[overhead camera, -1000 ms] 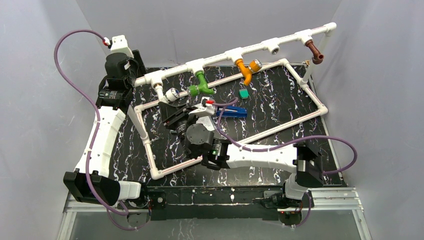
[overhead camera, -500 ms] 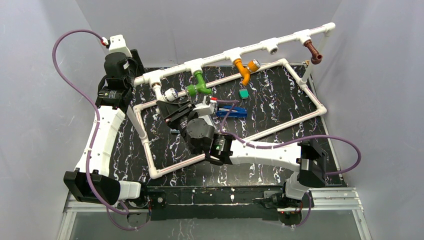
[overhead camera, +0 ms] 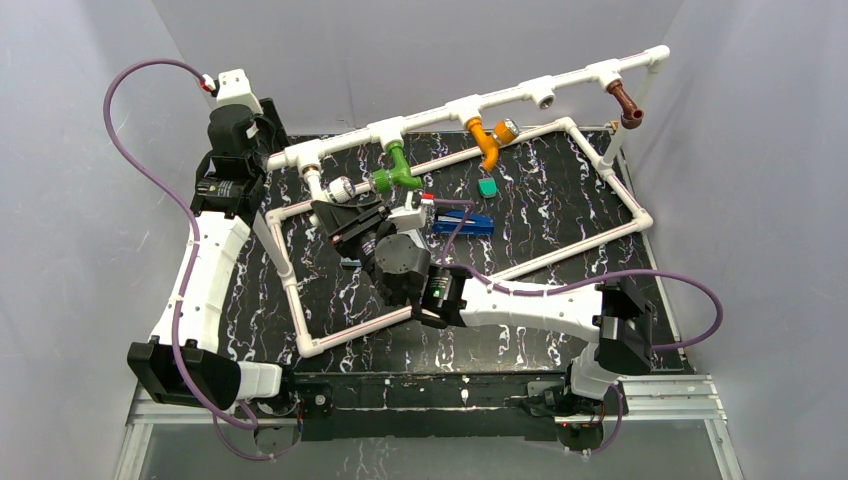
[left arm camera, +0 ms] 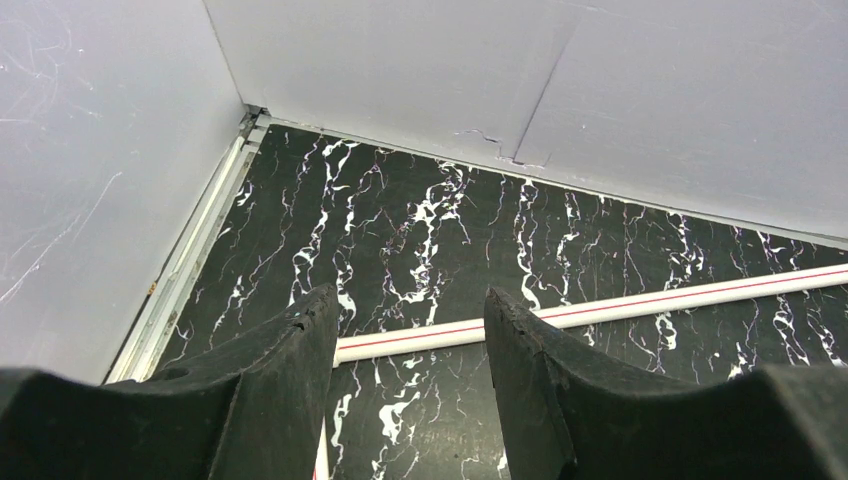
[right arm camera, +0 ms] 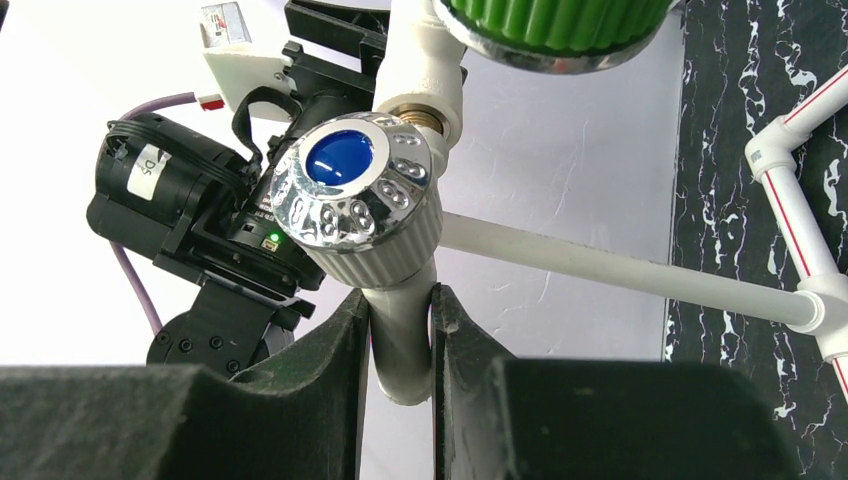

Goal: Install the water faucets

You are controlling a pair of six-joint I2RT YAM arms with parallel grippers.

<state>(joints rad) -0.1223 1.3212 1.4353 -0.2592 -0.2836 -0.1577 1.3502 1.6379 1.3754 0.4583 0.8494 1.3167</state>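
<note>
the white tap (right arm camera: 358, 205) hangs from the leftmost tee of the frame (overhead camera: 436, 117). it looks like light, stiff, slick plastic, best held by the bent spout. the right gripper (right arm camera: 400, 305) pinches that spout. the left gripper (left arm camera: 410, 330) is half open and empty.
</note>
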